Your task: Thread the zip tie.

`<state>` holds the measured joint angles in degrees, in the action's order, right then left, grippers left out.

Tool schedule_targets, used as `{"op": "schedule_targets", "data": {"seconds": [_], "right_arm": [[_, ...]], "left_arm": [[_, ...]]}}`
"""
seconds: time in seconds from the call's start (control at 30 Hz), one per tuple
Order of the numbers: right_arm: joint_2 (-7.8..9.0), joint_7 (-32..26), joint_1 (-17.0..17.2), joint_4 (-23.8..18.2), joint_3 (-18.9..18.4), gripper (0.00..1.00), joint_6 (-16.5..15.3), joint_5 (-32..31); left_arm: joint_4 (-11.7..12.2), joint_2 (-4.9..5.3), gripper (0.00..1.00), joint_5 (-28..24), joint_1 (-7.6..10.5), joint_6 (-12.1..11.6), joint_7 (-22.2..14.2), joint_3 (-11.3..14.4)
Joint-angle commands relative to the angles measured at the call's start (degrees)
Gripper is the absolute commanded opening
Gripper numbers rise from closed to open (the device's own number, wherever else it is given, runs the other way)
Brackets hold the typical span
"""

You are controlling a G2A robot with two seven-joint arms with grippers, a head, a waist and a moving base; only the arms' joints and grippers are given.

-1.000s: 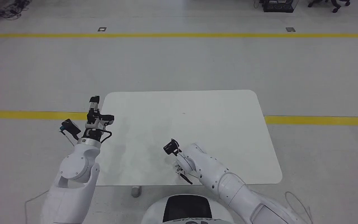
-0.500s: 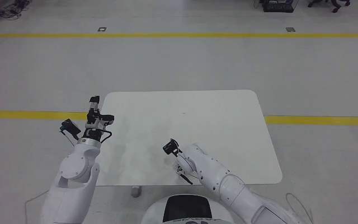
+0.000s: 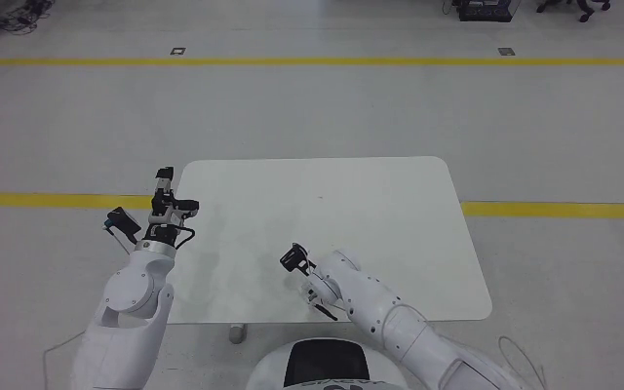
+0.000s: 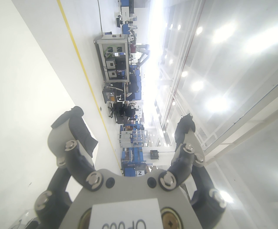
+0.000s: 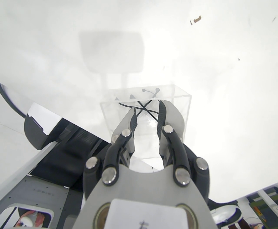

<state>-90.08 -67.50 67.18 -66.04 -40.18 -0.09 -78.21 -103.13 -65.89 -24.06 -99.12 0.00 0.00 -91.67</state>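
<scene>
Several black zip ties (image 5: 145, 108) lie crossed inside a small clear box (image 5: 182, 97) on the white table (image 3: 390, 195). My right gripper (image 5: 147, 113) hangs just above the box, open, with a moderate gap between its ribbed fingers (image 5: 161, 117) and nothing held. From the top view, that right gripper (image 3: 320, 302) is at the table's near edge, pointing down. My left gripper (image 3: 174, 195) is raised at the table's left edge, open and holding nothing. In its wrist view the left gripper (image 4: 130, 123) points toward the room and ceiling.
The tabletop (image 5: 217, 65) around the box is bare apart from a few small specks (image 5: 196, 19). The robot's dark base (image 5: 71, 141) lies close beside the box. Yellow floor lines (image 3: 312, 61) run behind the table.
The right wrist has shifted slightly to the left in the top view. The left arm has stayed still.
</scene>
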Motion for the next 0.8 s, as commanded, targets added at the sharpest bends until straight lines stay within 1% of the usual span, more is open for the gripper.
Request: {"op": "schedule_targets", "data": {"seconds": [0.0,0.27,0.37,0.43,0.53,0.6,0.67,0.77], "right_arm": [[-0.08,0.3,-0.3,0.7,0.0,0.25,-0.8,0.4],[-0.59,1.2,-2.0,3.5,0.7,0.24,-3.0,1.4],[-0.83,1.3,-2.6,4.7,1.0,0.24,-3.2,1.5],[-1.01,1.2,-2.9,5.4,1.3,0.22,-2.9,1.5],[-1.3,1.1,-3.3,6.1,1.7,0.15,-2.7,1.5],[-1.45,1.0,-3.3,6.3,1.9,0.06,-2.4,1.5],[-1.53,0.9,-3.4,6.3,2.1,0.0,-2.2,1.4],[-1.61,0.8,-3.3,6.3,2.1,0.0,-1.9,1.4]], "left_arm": [[0.0,0.0,1.0,0.0,0.0,0.0,0.0,0.0],[0.0,0.0,1.0,0.0,0.0,0.0,0.0,0.0],[0.0,0.0,1.0,0.0,0.0,0.0,0.0,0.0],[0.0,0.0,1.0,0.0,0.0,0.0,0.0,0.0],[0.0,0.0,1.0,0.0,0.0,0.0,0.0,0.0],[0.0,0.0,1.0,0.0,0.0,0.0,0.0,0.0],[0.0,0.0,1.0,0.0,0.0,0.0,0.0,0.0],[0.0,0.0,1.0,0.0,0.0,0.0,0.0,0.0]]}}
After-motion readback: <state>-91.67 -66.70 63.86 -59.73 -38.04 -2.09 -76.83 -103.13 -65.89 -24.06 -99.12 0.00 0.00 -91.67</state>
